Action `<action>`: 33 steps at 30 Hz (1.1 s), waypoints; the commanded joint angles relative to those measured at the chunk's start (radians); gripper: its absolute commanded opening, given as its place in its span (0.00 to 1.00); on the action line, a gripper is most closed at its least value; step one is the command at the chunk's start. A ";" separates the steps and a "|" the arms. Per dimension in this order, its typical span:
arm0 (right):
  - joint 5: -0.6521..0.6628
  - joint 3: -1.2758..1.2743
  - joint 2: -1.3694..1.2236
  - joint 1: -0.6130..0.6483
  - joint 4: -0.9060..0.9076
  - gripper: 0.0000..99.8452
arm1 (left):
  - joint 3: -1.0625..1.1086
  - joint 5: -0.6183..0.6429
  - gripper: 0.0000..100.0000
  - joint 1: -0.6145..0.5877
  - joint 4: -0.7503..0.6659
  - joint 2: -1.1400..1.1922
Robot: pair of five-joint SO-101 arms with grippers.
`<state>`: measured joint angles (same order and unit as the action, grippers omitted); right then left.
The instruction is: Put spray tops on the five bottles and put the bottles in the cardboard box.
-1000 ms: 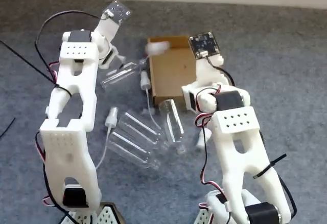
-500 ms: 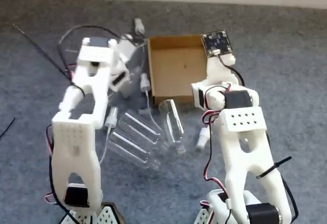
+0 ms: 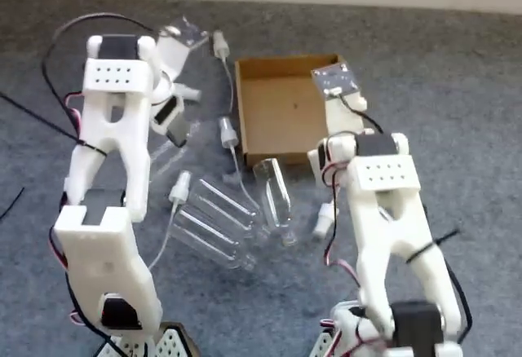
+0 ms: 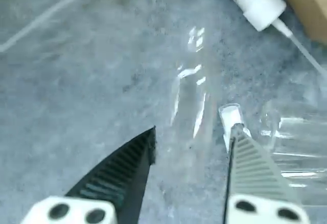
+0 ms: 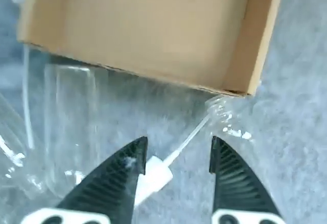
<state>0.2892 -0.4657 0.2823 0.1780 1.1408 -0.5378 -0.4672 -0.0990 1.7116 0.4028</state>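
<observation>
**Bottle lying lengthwise in my left gap**

I am hovering my left gripper (image 4: 191, 137) over the grey carpet (image 4: 61, 91), with its two fingers spread wide and gripping nothing. A clear bottle (image 4: 193, 88) is lying flat on the carpet in line with the gap and stretching away past the tips. Its long axis is running along the gap, not across it. I am judging that a straight drop and squeeze would catch it across its narrow width, with no turn of the wrist needed. The bottle is sitting about midway between my pale finger (image 4: 242, 157) and my dark one, so I may not need to shift to either side. I cannot tell which end carries the neck. The other bottles (image 4: 294, 142) are crowding just beside that pale finger, and I am counting them as the thing most likely to be nudged.

I am holding my right gripper (image 5: 178, 143) open too, with nothing in it, just short of the cardboard box (image 5: 263, 29). A spray top (image 5: 153, 175) is lying beneath it, close to the dark finger, with its thin tube slanting through the gap toward the box corner. For this bottle, my left arm is plainly the nearer one.
</observation>
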 commanded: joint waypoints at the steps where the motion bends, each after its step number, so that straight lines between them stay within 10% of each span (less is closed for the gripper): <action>1: 0.086 0.139 -0.111 -0.012 0.102 0.15 | 0.015 0.029 0.22 -0.018 0.020 -0.070; 15: 0.574 0.515 -0.274 -0.303 0.280 0.15 | 0.061 0.026 0.24 -0.107 0.014 -0.079; 33: 0.608 0.509 -0.642 -0.338 0.217 0.15 | 0.064 0.086 0.24 0.205 0.021 -0.079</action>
<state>0.8846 0.0468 -0.3406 -0.1504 1.3694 -0.4718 -0.3936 0.0253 1.7192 0.3813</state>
